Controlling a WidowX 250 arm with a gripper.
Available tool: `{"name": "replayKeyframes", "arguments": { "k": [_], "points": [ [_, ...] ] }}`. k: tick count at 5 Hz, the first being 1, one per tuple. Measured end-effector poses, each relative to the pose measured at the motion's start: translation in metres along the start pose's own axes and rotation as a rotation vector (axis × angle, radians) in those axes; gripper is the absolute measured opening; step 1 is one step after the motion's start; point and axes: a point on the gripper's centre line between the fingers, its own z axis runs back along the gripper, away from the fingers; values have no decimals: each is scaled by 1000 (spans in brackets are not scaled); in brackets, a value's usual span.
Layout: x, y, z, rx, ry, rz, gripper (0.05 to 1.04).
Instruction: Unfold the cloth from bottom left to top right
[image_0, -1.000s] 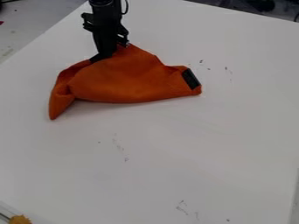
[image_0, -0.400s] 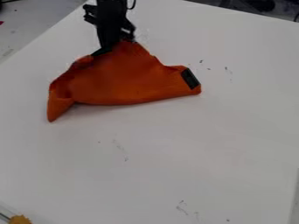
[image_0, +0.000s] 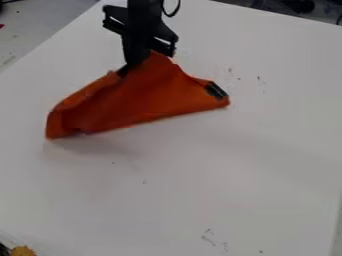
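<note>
- Gripper (image_0: 134, 64) at cloth's peak, left of its middle; looks clamped on the fabric there, pinch itself partly hidden.
- Cloth (image_0: 137, 102), orange, on the bench (image_0: 234, 175), toward its far edge and closer to the left edge than the right.
- Key relation: bulk of cloth lies below the gripper in view, toward the near side, spreading both ways from the pinch.
- Long axis runs from lower-left tip up to the label end at right, shallow slant; label end sits nearer the far edge than the left tip does.
- Only one arm, so no choice of which is nearer; grip is already at the peak.
- Soft shadow under the left part, so that side is probably a bit off the bench.
- Label (image_0: 216, 90): dark patch at cloth's right end, print not legible. No other writing to read.
- Faint dark marks (image_0: 209, 237) near the bench's near side, scuffs rather than text.
- Cloth still folded, task partway at best. Next move likely: carry the pinched part toward upper right so the fold opens.
- Risk: whole cloth drags along, or fabric slips and the layers drop bunched.
</note>
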Motion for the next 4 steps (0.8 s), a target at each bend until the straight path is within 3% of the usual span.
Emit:
{"name": "replayKeyframes", "arguments": {
  "k": [1, 2, 4],
  "points": [
    [-33, -19, -4, -28, 46, 81, 58],
    [-62, -38, -7, -75, 57, 132, 58],
    [-90, -62, -40, -202, 13, 96, 58]
  ]
}}
